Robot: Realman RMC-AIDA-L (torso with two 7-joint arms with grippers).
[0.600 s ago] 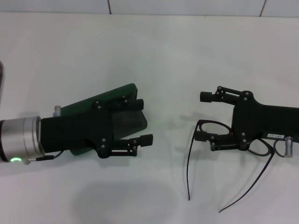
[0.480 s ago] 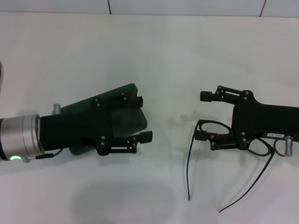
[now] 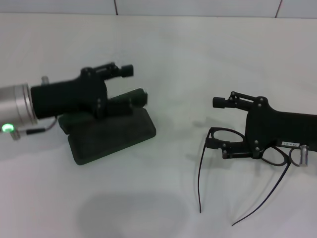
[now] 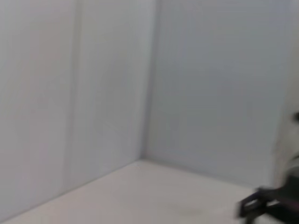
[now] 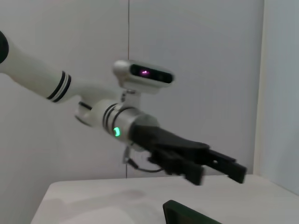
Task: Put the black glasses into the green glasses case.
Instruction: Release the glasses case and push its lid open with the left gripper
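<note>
Black glasses [image 3: 233, 148] lie on the white table [image 3: 173, 59], well to the right of the green glasses case [image 3: 111, 131], with their temple arms unfolded and trailing toward the near edge of the table. The right gripper [image 3: 216, 122] sits over the glasses, its fingers spread wide: one fingertip is beside the left lens rim and the other is farther back, both well above the table, and the farther one does not touch the frame, but whether the one beside the rim touches it cannot be told. The green glasses case lies on the table apart from the glasses. The left gripper [image 3: 134, 84] hangs over the far edge of the case, turned on its side, with its fingers wide apart and holding nothing. From the right wrist view, the left gripper [image 5: 219, 170] shows above a corner of the case [image 5: 187, 214].
</note>
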